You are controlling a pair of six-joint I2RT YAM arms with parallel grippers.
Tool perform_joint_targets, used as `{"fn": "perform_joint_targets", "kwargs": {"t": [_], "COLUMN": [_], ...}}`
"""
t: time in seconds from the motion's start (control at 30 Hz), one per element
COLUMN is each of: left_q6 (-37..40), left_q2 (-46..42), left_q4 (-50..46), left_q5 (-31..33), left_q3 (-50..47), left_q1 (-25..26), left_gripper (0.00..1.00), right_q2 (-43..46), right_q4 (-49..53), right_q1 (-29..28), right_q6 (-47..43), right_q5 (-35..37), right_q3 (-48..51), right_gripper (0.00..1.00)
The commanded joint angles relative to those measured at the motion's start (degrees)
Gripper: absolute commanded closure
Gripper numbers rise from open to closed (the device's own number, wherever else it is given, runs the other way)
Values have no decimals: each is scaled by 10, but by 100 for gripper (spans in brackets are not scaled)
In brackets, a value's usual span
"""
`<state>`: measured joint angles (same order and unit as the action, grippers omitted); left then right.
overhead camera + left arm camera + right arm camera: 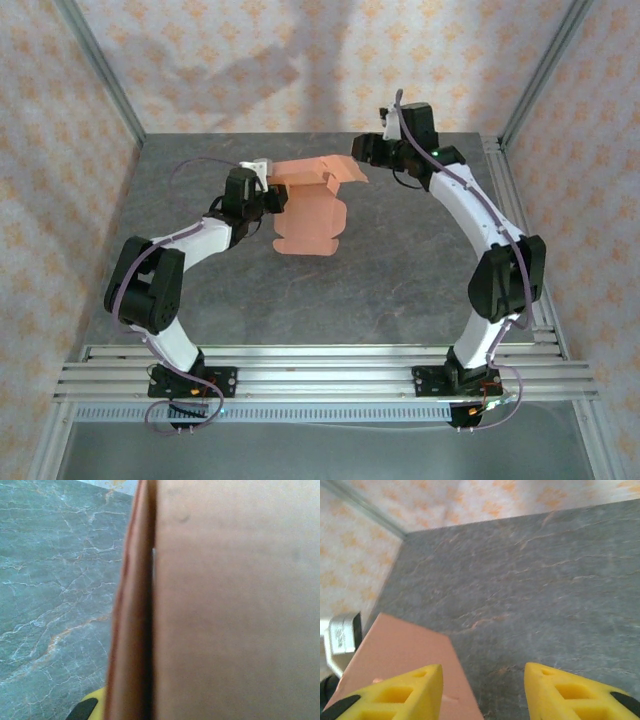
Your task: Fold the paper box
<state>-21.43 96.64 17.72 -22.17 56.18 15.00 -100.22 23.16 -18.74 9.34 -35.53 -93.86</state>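
The thin, salmon-orange card paper box (310,225) is being held, partly folded, over the far middle of the grey marble-patterned table (400,285), between the two arms. One panel is turning up along its far edge and a rounded flap is pointing toward the near side; whether that flap is touching the tabletop cannot be told. The left gripper (268,192) is clamping the card's left edge. In the left wrist view the card (235,605) is filling the right half with its broad face, close to the lens, with a yellow finger pad (95,701) showing just beside its lower end. The right gripper (363,150) is hovering at the box's far right corner, its yellow fingers (410,690) spread wide and gripping nothing, one of them overlapping the card's corner (400,652).
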Motion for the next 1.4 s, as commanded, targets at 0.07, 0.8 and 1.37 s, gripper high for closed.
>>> {"fn": "perform_joint_targets", "kwargs": {"t": [0.07, 0.8, 1.37], "left_q6": [-25, -56, -60], "left_q2": [-2, 32, 31], "left_q4": [6, -29, -23], "left_q5": [5, 7, -6], "left_q3": [24, 60, 61], "left_q1": [-2, -1, -2], "left_gripper": [100, 100, 100], "right_q2": [10, 40, 62], "right_q4": [2, -87, -83], "right_q1": [-26, -102, -120], "right_q6": [-49, -161, -247], "right_q5": [-66, -4, 27], "right_q3": [15, 91, 114], "right_gripper": [57, 64, 56]}}
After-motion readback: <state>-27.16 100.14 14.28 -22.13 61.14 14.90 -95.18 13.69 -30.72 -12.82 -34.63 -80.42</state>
